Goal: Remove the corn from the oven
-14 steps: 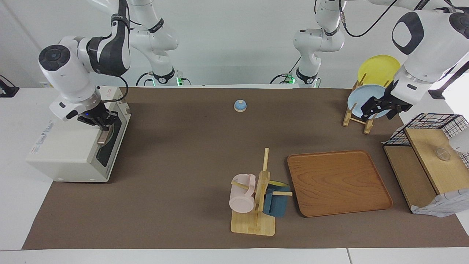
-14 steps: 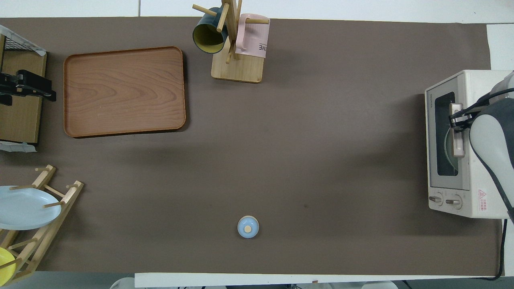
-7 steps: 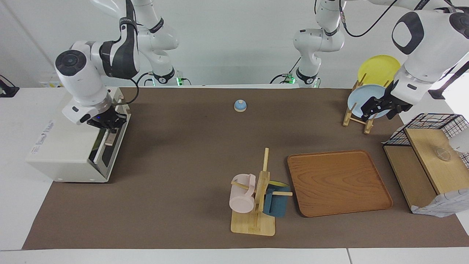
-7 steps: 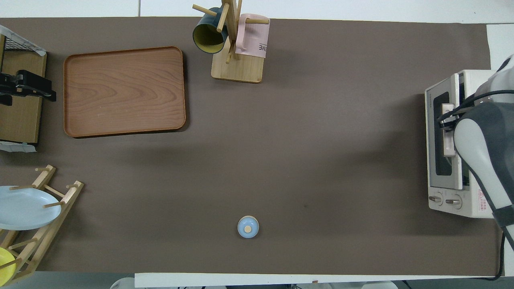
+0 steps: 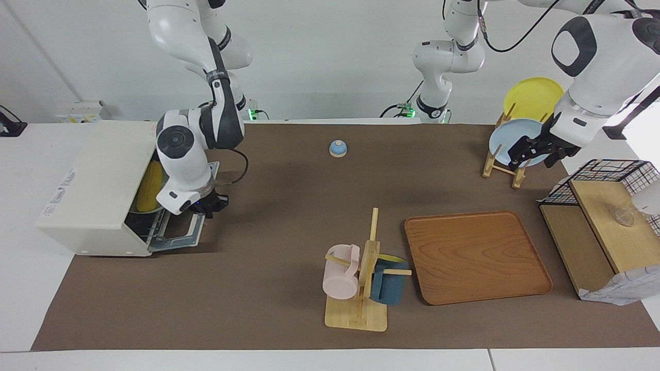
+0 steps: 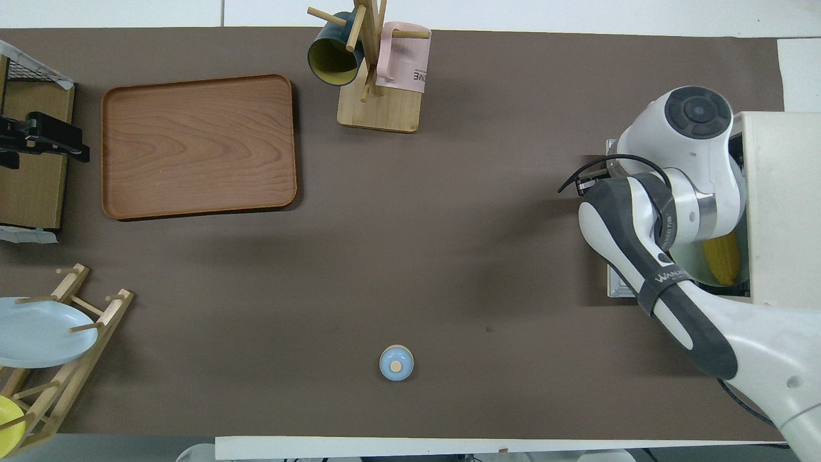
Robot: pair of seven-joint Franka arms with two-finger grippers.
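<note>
The cream-white oven (image 5: 93, 180) stands at the right arm's end of the table, its door (image 5: 178, 232) folded down flat. The yellow corn (image 5: 148, 188) lies inside on a pale green dish. In the overhead view the corn (image 6: 723, 258) shows just inside the oven (image 6: 779, 205), partly covered by the arm. My right gripper (image 5: 209, 202) is low at the door's outer edge and is shut without holding the door's handle, which it hides. My left gripper (image 5: 533, 150) waits in the air by the wire-basket shelf.
A blue bell (image 5: 337, 148) sits nearer to the robots at mid-table. A mug tree (image 5: 361, 278) with a pink and a blue mug and a wooden tray (image 5: 477, 255) lie farther out. A plate rack (image 5: 502, 162) and a wire-basket shelf (image 5: 593, 221) stand at the left arm's end.
My right gripper has pulled the oven door from nearly closed down to flat, moving toward mid-table and down. The corn inside has come into view. The left arm has not moved.
</note>
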